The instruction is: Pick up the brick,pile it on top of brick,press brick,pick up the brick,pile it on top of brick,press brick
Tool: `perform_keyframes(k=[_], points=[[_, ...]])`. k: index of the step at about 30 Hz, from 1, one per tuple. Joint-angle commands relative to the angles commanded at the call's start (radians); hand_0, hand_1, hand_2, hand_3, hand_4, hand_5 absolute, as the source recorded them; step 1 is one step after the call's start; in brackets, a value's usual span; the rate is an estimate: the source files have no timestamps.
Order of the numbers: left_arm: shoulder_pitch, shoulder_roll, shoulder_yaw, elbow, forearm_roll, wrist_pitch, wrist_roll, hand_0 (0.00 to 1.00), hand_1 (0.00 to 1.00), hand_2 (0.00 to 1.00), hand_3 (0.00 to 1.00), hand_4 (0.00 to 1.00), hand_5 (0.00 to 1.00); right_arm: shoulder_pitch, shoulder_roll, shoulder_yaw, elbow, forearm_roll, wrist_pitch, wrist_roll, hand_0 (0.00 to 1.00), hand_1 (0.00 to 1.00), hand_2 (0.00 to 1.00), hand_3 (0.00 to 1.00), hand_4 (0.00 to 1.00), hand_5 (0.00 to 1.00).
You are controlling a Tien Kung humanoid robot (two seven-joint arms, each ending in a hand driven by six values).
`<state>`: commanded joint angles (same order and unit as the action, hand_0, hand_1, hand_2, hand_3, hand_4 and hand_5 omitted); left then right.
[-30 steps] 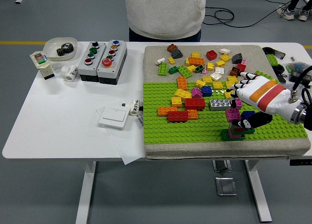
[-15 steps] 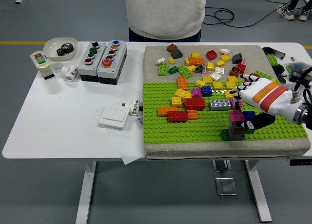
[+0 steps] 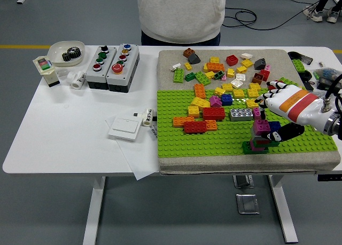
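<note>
Piling step — right hand [image 3: 286, 107], fingers pinching magenta brick [image 3: 261, 126] atop small stack [image 3: 257, 144] at baseplate's [image 3: 214, 143] five o'clock. Next, likely: seat squarely, press down.

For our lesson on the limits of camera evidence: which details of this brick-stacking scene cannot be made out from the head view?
- Whether the magenta brick is fully seated on the small brick stack: the white right hand and its black thumb cover the joint.
- The left hand: not in the head view.
- The person in the grey top: cut off by the top edge.
- Print on the small white roll: too small.
</note>
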<state>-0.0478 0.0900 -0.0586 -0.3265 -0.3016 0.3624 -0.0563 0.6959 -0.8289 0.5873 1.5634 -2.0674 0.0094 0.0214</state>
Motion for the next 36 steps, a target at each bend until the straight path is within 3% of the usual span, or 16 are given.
perform_keyframes(k=[36], points=[[0.0, 0.001, -0.004, -0.001, 0.009, 0.002, 0.001, 0.584, 0.718, 0.682, 0.55, 0.563, 0.613, -0.004, 0.008, 0.007, -0.023, 0.011, 0.008, 0.004, 0.998, 0.789, 0.818, 0.492, 0.872, 0.375]])
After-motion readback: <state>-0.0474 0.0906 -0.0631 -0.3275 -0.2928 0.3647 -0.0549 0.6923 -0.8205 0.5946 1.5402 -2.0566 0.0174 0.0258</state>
